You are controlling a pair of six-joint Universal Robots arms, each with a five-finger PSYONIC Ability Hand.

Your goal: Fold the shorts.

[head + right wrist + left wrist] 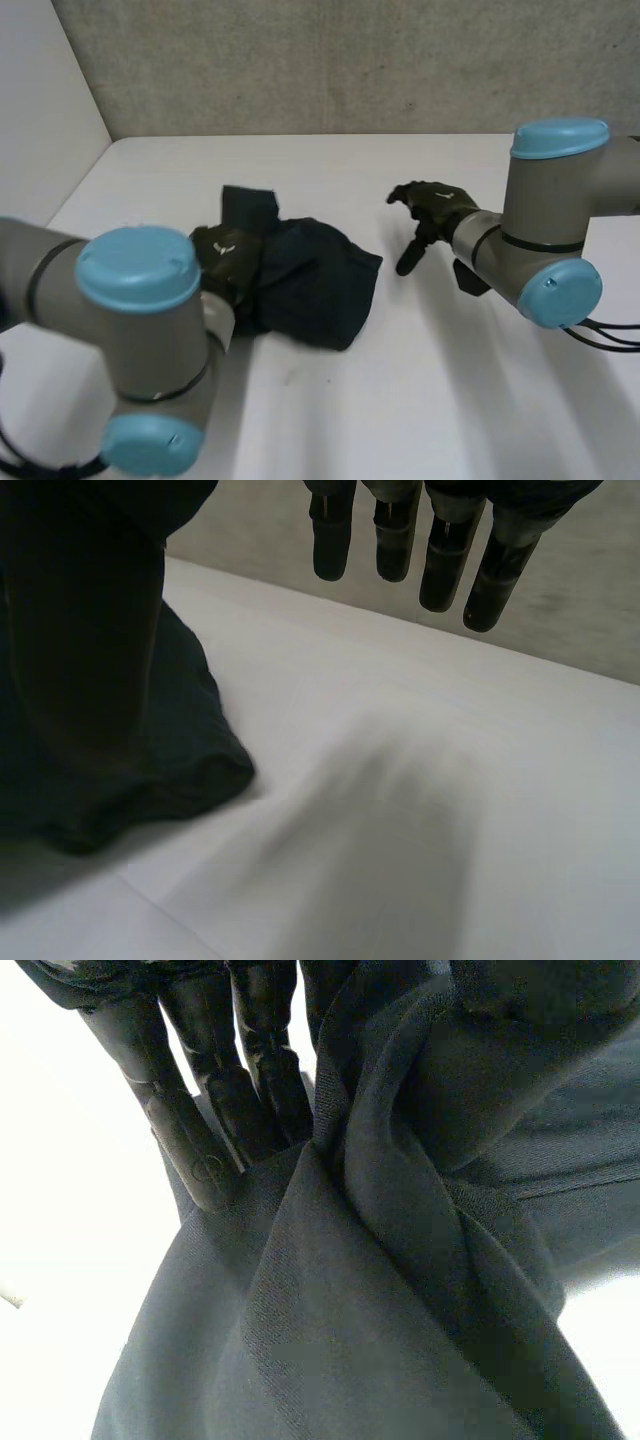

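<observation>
One edge of the shorts (315,280) is pinched by the left hand (225,252). Beyond the opposite edge, the right hand (435,203) is held apart, fingers (440,565) slack.

No readable txt, labels or nos. anywhere.

Dark navy shorts (310,280) bunched in rumpled heap on white table, left of centre.

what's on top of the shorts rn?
The left hand sits on the left edge of the shorts, its fingers gripping bunched cloth. The table beneath them is bare.
</observation>
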